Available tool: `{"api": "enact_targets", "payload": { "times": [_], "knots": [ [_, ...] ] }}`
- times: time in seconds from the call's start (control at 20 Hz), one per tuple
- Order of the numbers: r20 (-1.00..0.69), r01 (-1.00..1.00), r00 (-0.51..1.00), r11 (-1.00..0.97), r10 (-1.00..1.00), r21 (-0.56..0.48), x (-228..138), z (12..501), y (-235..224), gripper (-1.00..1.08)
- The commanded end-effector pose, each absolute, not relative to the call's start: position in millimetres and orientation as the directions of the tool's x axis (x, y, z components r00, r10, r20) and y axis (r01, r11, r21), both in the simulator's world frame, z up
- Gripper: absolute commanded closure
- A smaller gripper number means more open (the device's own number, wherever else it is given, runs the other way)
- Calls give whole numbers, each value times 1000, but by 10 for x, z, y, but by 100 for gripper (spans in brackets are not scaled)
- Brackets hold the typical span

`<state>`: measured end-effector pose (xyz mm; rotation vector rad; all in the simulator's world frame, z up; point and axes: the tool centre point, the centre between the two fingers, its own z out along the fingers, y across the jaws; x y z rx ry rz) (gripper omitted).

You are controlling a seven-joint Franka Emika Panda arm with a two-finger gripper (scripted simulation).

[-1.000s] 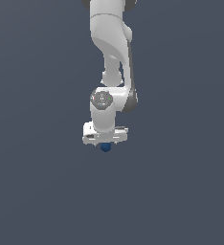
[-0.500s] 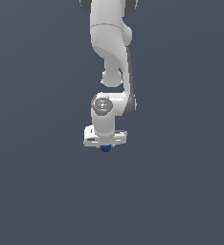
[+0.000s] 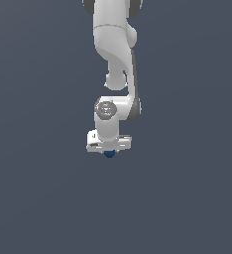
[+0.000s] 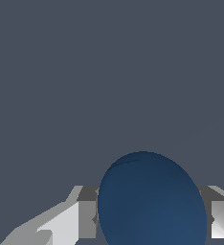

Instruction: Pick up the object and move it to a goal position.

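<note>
We read the gripper point(image 3: 109, 151) as clenched on the dark blue ball point(image 3: 109, 154): in the wrist view the ball point(image 4: 152, 201) fills the gap, with a finger point(image 4: 71, 225) touching each flank and no daylight on either side. In the exterior view only the lower cap of the ball peeks out beneath the white gripper body, so most of it sits hidden between the jaws. The ball is much narrower than the gripper's width, smooth and plain. Above the hand, the wrist joint point(image 3: 107, 110) and the white arm point(image 3: 113, 44) rise straight up and leave the picture at the top. Around everything lies a flat grey-blue background point(image 3: 33, 198); we cannot tell from either view whether the ball rests on a surface or hangs clear of it, and no goal marker is visible. Our judgement: the grasp is made and the carry to the goal remains. Risks from here: a smooth sphere held on two flat pads has small contact patches, so a quick swing or sudden stop could roll it out; if the pinch sits off the ball's widest line, squeezing could squirt it downward.
</note>
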<state>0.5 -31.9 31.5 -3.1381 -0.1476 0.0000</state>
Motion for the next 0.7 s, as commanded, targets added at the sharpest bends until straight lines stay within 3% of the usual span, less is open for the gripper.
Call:
{"api": "enact_targets", "payload": {
  "times": [0.0, 0.65],
  "knots": [
    [0, 94, 996, -996, 94, 0, 0, 319, -318, 108],
    [0, 94, 996, -996, 94, 0, -345, 609, -288, 108]
  ]
}}
